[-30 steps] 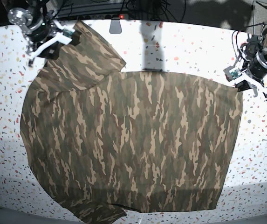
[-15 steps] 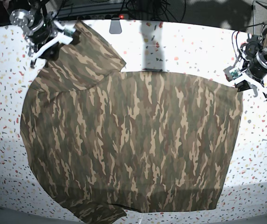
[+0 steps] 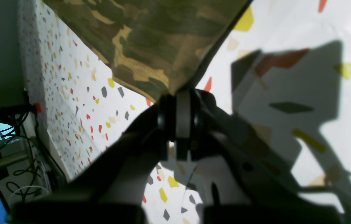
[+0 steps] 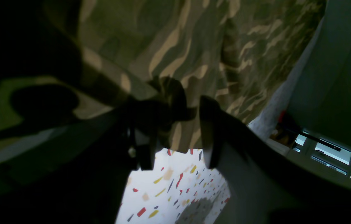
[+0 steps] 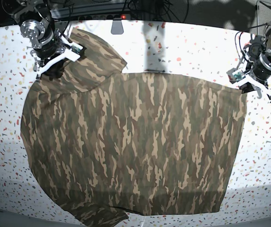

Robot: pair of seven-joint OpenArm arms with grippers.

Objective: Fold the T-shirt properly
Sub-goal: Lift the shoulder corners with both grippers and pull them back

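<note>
Here, one camouflage cloth T-shirt (image 5: 135,146) lies flat on one speckled white worktop (image 5: 196,47); left end effector (image 3: 178,119) clamps its fabric edge and right end effector (image 4: 175,124), still open, is closing on the fabric.

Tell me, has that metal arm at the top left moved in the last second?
Yes. The right gripper has shifted rightward and slightly down, inward over the T-shirt, toward the grey block.

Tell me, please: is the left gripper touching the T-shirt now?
Touching. In the left wrist view, the left gripper has its jaws closed on the corner of the T-shirt, and the cloth runs straight into the pinch with no gap.
</note>
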